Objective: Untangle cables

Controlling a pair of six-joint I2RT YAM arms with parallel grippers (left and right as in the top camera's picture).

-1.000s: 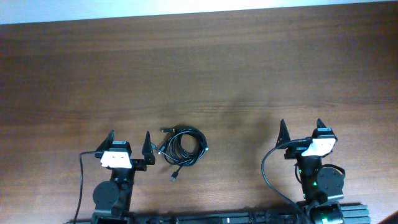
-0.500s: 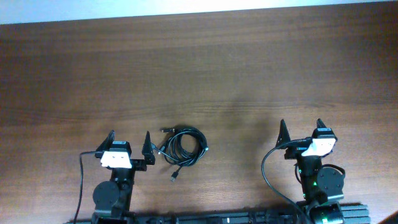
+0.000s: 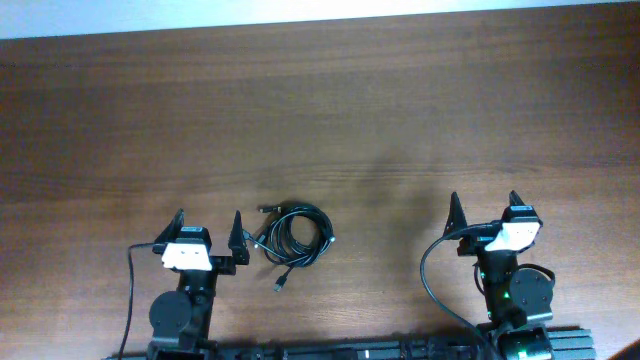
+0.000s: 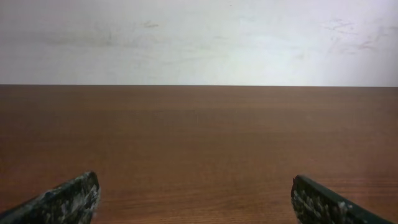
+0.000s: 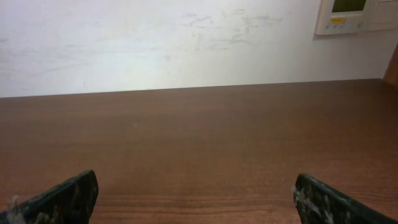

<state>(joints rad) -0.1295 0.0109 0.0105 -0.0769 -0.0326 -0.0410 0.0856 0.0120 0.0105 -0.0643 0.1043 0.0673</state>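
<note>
Cables (image 3: pixel 290 238): one coiled black bundle lying flat on the wooden table (image 3: pixel 400 110), with a plug end trailing toward the robot's side.
Left gripper (image 3: pixel 208 216): just beside the cables on their left, jaws spread wide, holding nothing.
Right gripper (image 3: pixel 484 198): well apart from the cables on their right, likewise spread wide and empty.
Neither gripper touches the cables.

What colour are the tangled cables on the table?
Black. The cables show best in the overhead view.
</note>
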